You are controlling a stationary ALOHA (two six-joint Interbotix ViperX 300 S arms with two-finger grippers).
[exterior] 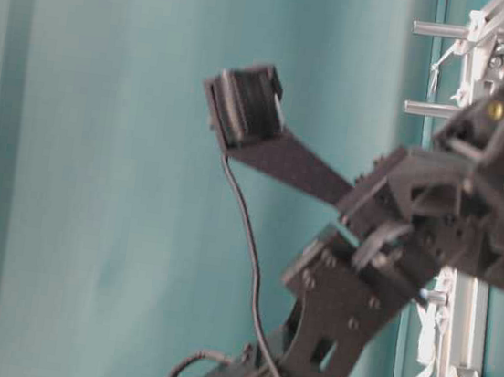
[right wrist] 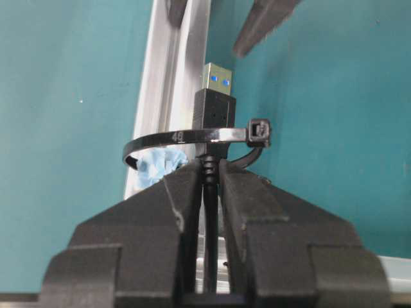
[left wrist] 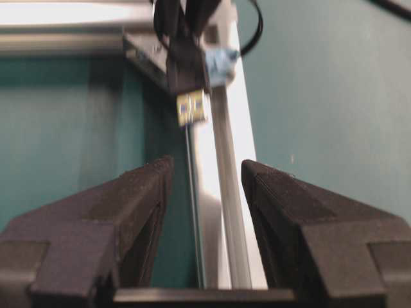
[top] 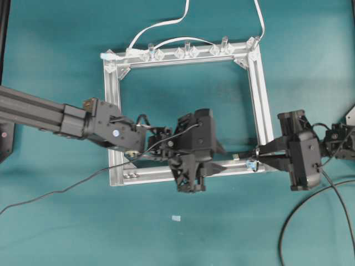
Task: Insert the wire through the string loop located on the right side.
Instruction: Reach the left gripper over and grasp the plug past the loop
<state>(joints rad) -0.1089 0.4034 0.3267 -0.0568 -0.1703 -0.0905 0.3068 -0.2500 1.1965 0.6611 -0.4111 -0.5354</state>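
The wire ends in a black plug (right wrist: 214,109) with a metal tip. My right gripper (right wrist: 209,168) is shut on the wire just behind the plug. The string loop (right wrist: 180,136) shows as a thin black band with a light-blue scrap (right wrist: 157,163), fixed to the frame's rail. The band crosses over the plug's body, and the metal tip pokes out past it. My left gripper (left wrist: 207,167) is open, straddling the rail (left wrist: 225,192) with nothing held. It faces the plug tip (left wrist: 191,107) from a short distance. In the overhead view the loop (top: 252,164) sits between my left gripper (top: 222,158) and my right gripper (top: 260,155).
The aluminium frame (top: 260,100) lies flat on the teal table. A flat white cable (top: 166,25) and clear clips (top: 186,51) run along its far rail. Loose black cables (top: 288,221) trail off at the right and lower left. A small white scrap (top: 176,218) lies in front.
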